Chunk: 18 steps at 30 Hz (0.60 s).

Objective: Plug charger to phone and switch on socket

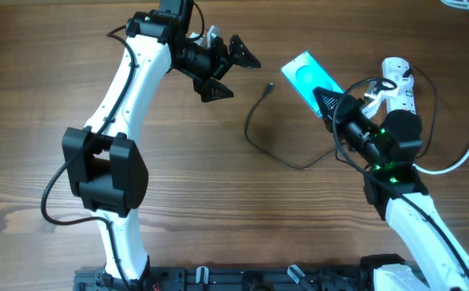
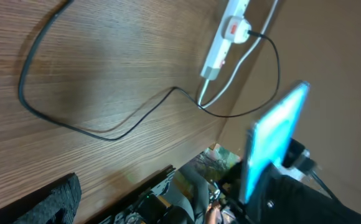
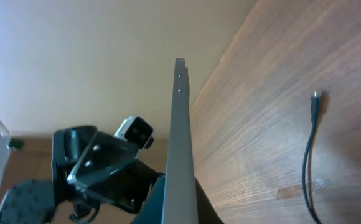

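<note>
The right claw [image 1: 328, 100] is clamped on one end of the phone [image 1: 306, 74]. The phone's bright blue screen sticks out past the fingers, toward the left claw [image 1: 236, 74]. The left claw is wide apart and holds nothing. It hangs over the table [image 1: 218, 210], a little way left of the phone. The charger [image 1: 297, 166] lies on the table between the two claws. Its small tip [image 1: 268, 87] is just left of the phone and does not touch it. The black cable bends down and round, then runs under the right arm. The socket [image 1: 398, 77] lies just behind the right claw, partly hidden by it.
</note>
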Motion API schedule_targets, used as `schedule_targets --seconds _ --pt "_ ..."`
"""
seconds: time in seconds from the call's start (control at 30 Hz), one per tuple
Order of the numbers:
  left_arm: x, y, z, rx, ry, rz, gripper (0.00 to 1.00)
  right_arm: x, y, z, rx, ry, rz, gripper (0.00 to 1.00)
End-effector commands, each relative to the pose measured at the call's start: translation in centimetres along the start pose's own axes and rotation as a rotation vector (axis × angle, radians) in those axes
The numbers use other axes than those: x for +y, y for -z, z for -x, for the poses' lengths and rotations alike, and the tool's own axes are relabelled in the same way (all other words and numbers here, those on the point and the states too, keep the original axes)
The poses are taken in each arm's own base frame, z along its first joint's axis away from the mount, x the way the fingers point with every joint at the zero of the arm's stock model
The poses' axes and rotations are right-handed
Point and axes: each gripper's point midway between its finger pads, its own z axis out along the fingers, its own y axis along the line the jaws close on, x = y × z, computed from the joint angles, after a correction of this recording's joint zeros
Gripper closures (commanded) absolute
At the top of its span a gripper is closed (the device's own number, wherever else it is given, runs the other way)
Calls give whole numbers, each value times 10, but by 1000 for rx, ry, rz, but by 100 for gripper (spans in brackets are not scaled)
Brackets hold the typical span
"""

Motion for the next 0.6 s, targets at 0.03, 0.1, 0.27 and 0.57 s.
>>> schedule_targets --seconds 0.03,0.1,0.27,0.57 --pt "-44 11 -13 47 -133 -178 0 6 -18 1 -81 -93 31 96" --pt "-55 14 -18 77 -158 -238 2 7 -25 0 -153 -110 30 96" --pt "-68 11 -29 125 -193 -293 5 6 -26 9 -259 -227 31 96" --pt "-99 -19 -50 180 -227 -316 25 39 -28 22 -280 -373 130 96"
